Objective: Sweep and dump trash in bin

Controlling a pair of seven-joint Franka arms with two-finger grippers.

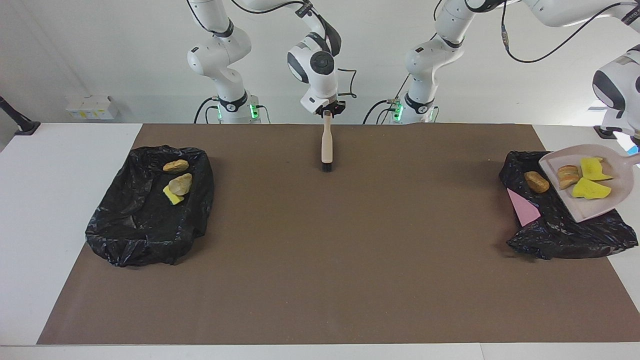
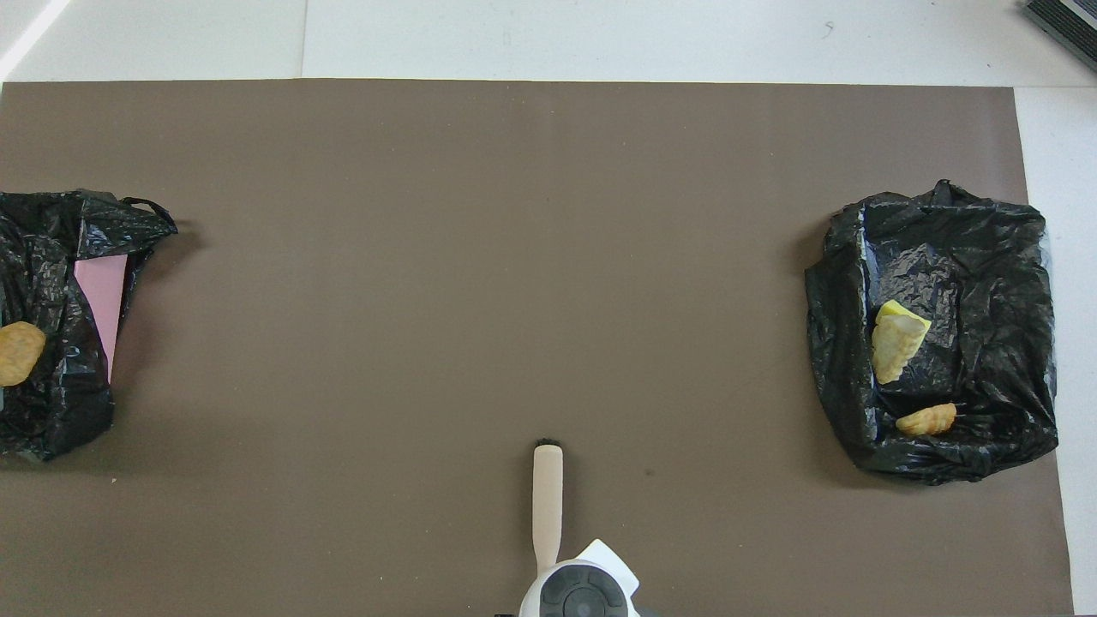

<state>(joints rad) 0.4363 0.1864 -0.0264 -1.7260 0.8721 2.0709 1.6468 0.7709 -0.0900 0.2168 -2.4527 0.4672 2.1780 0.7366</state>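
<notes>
A white worktop [image 1: 70, 150] carries a brown mat [image 1: 330, 250]; two black bag-lined bins [image 1: 150, 210] [image 1: 565, 225] lie on it, one beneath the left tool's dustpan [image 1: 615, 195].
</notes>
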